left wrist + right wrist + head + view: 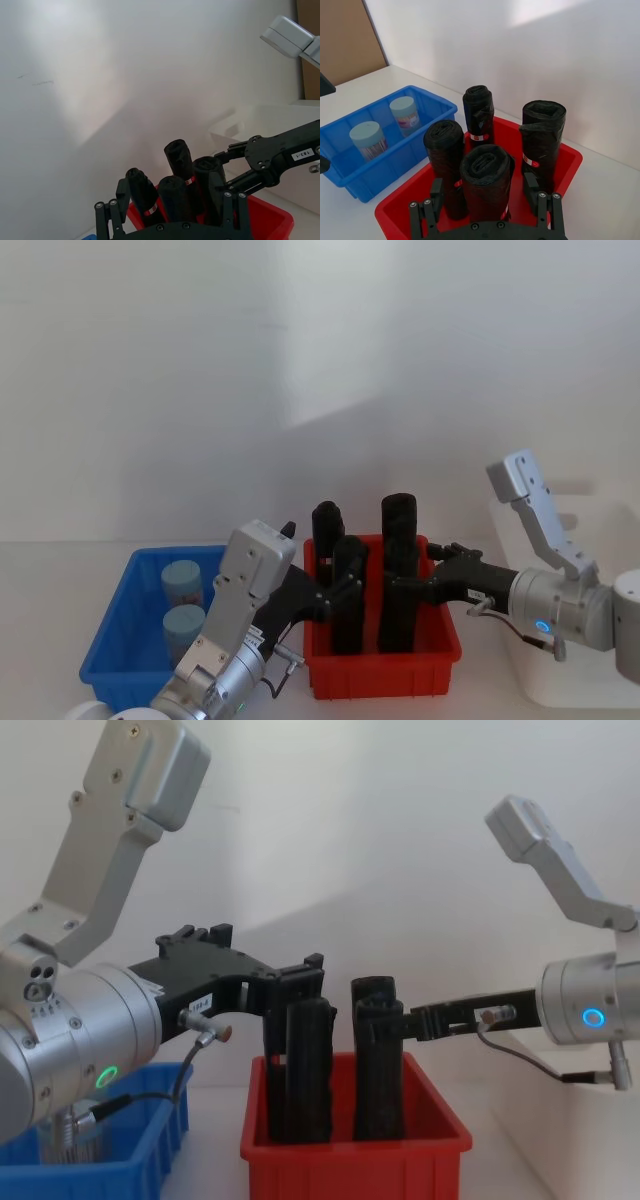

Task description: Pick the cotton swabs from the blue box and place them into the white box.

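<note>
Two swabs (pixel 184 583) tubs stand upright in blue box (pixel 108 625) on robot's left, caps up, one behind the other, a small gap between them; no gripper on them. Red bin (pixel 385 676) sits just beside blue box, in the middle, w/ four black rolls (pixel 398 540) upright in it; white box (pixel 590 685) is on the right, past red bin. L gripper (pixel 337 592) reaches from lower left, above blue box's right side, to red bin's left rolls; its fingers (pixel 232 207) are spread wide, gripping nothing. R gripper (pixel 414 568) comes in from the right, above white box's left edge, at upper part of the tall rolls; its fingers (pixel 545 202) are spread too, one roll in line between them; can't tell if pads touch it. Both grippers face each other across red bin.
</note>
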You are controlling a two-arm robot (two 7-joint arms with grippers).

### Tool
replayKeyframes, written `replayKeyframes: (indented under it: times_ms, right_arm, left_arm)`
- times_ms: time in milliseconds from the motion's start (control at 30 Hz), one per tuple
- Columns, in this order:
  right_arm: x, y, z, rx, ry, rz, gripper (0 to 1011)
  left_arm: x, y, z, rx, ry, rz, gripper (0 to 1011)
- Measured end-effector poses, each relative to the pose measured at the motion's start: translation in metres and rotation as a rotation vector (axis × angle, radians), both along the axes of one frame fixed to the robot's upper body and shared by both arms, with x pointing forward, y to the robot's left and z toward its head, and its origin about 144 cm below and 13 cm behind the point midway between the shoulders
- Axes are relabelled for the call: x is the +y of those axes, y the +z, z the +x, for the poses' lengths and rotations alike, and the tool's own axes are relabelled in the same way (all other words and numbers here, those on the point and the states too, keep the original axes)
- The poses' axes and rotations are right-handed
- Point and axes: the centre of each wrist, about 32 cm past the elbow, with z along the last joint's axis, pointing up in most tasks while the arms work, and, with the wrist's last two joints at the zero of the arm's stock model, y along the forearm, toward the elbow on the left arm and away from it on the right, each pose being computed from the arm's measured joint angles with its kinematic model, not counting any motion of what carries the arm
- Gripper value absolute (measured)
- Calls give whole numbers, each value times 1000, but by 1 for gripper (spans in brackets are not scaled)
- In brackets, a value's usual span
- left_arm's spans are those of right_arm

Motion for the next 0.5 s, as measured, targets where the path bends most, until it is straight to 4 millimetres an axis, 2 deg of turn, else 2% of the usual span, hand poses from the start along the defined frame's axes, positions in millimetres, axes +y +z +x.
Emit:
replayKeyframes:
  times_ms: [500]
  right_arm:
    - [11,-3,10,-7,23,-33,997]
  left_arm:
    - [0,0,0,0,0,0,1000]
